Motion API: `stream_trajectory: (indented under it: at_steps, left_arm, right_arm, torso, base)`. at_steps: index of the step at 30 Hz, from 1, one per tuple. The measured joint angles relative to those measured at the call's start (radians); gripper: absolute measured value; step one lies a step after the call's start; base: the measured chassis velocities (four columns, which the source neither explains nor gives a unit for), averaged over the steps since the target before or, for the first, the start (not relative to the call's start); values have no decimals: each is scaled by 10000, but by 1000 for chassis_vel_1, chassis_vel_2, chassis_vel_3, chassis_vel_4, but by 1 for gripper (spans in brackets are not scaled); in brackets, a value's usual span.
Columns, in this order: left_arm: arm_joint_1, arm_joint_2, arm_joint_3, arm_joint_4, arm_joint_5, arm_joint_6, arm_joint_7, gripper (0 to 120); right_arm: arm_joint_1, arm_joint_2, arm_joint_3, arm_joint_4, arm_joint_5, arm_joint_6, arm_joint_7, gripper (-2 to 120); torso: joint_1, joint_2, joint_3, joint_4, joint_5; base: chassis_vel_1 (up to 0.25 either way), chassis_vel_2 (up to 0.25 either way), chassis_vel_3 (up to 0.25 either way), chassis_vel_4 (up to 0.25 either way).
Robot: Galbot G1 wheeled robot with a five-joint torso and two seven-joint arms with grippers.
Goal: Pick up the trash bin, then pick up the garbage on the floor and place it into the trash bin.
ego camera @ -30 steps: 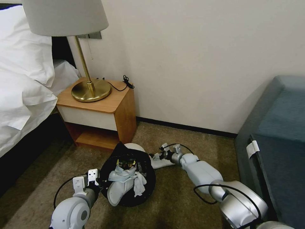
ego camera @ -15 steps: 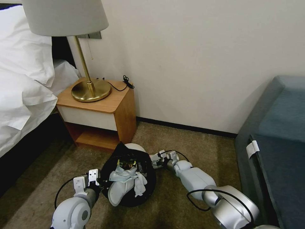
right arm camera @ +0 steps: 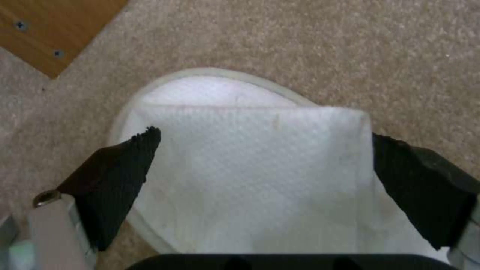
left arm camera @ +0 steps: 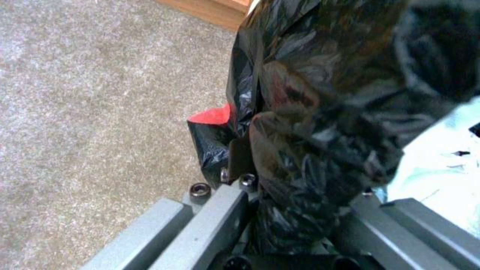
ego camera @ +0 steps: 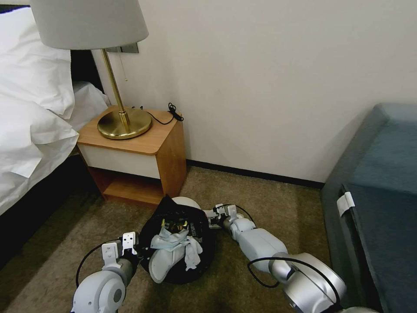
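Carpet (ego camera: 269, 200), short-piled and beige-brown, covers the floor between the wooden nightstand (ego camera: 143, 150) on the far left and the blue-grey sofa (ego camera: 382, 182) on the right. The trash bin (ego camera: 176, 243) sits near centre, just in front of the nightstand, round, lined with a crinkly, glossy black plastic bag, its wide mouth facing up and tipped toward the near side.

Inside the bin lies one white slipper (ego camera: 163, 261), long axis running from near-left to far-right, sole edge at the near rim, with crumpled white tissues (ego camera: 182, 245) draped over it and a dark wrapper farther in.

The left gripper (ego camera: 134, 254) is at the near-left rim of the bin. In the left wrist view its grey fingers (left arm camera: 215, 225) are closed on a bunched fold of the black liner; a small red patch (left arm camera: 215, 115) shows at the liner's edge.

The right gripper (ego camera: 208, 216) reaches in from the right, low to the carpet, at the far-right side of the bin. In the right wrist view its black pads (right arm camera: 120, 180) stand wide, one on each side of the second slipper (right arm camera: 250, 165), not yet touching its woven, waffle-textured strap. This slipper lies flat on the carpet, its rounded toe pointing away from the gripper, toward the nightstand's base.

A brass lamp (ego camera: 124, 121) stands on the nightstand.
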Motion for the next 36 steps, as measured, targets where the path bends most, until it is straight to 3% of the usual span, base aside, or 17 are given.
stream_trajectory:
  at_steps: [6,8,9,11,18,25,28,30,36]
  left_arm:
    - [2,7,-25,-25,4,0,4,0]
    - [-5,26,-47,-32,1,0,6,0]
    - [-5,26,-47,-32,1,0,6,0]
    - [-30,28,-51,-31,-6,0,4,0]
    - [-81,52,-55,-26,-31,0,-8,0]
    - [-149,45,-73,15,-80,0,-51,0]
    - [-153,45,-74,50,-85,0,-67,0]
    - [-153,129,-55,170,-109,0,-145,0]
    - [-362,619,33,726,-309,0,-301,0]
  right_arm:
    - [-29,-6,-12,19,-158,-49,64,93]
    - [-177,-37,-33,19,-385,-16,76,79]
    - [-177,-37,-33,19,-385,-16,76,79]
    - [-280,-86,-42,25,-463,69,59,67]
    - [-333,-136,-54,30,-501,151,46,48]
    - [-363,-256,-86,27,-711,309,-21,17]
    - [-394,-288,-87,58,-733,331,-28,13]
    - [-493,-424,-99,212,-787,390,-38,0]
    - [-723,-780,-115,713,-826,582,113,0]
  torso:
    - [0,0,0,-1,0]
    - [0,0,0,-1,1]
    - [0,0,0,-1,1]
    - [0,1,-1,-4,-1]
    - [0,3,-1,-5,-1]
    - [0,3,0,1,2]
    - [0,3,0,2,3]
    - [0,3,0,3,5]
    - [0,1,2,3,3]
  base:
    - [0,0,0,0]
    - [0,0,0,0]
    - [0,0,0,0]
    - [0,0,0,0]
    - [0,0,0,0]
    - [0,0,0,0]
    - [0,0,0,0]
    - [0,0,0,0]
    - [0,0,0,0]
